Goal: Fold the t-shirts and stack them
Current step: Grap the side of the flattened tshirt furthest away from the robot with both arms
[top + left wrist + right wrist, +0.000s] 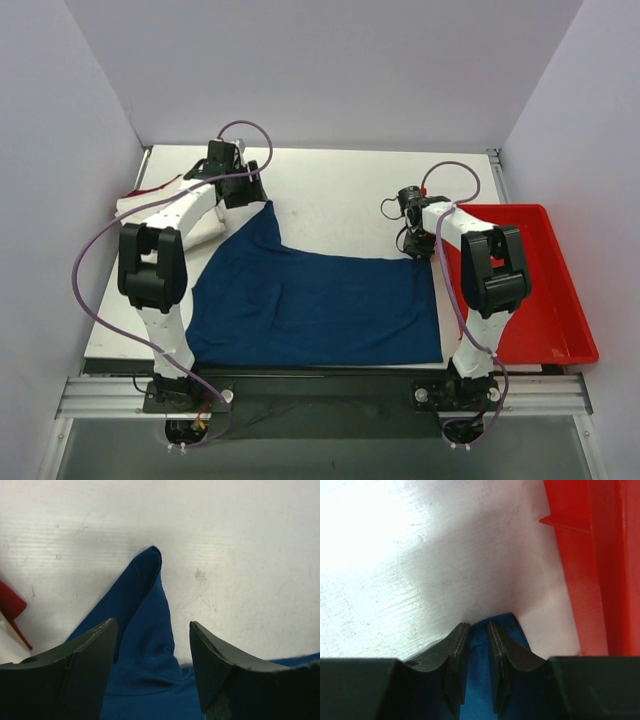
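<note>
the cream shirt (132, 207) lies at the left edge of the table (340, 200), partly under the left arm; the left claw (152, 630) hangs spread over the far-left corner of the blue shirt (310, 300), which lies flat mid-table. the right claw (478, 627) pinches the shirt's far-right corner, just beside the red tray (540, 300).

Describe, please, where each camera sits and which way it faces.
Top external: above and behind the bases, looking down on table, left arm, right arm, blue t-shirt, red tray.
Left wrist: on its arm, looking past the open left gripper at a shirt corner.
Right wrist: past the narrowed right gripper straddling another corner.
All share the t-shirt.
</note>
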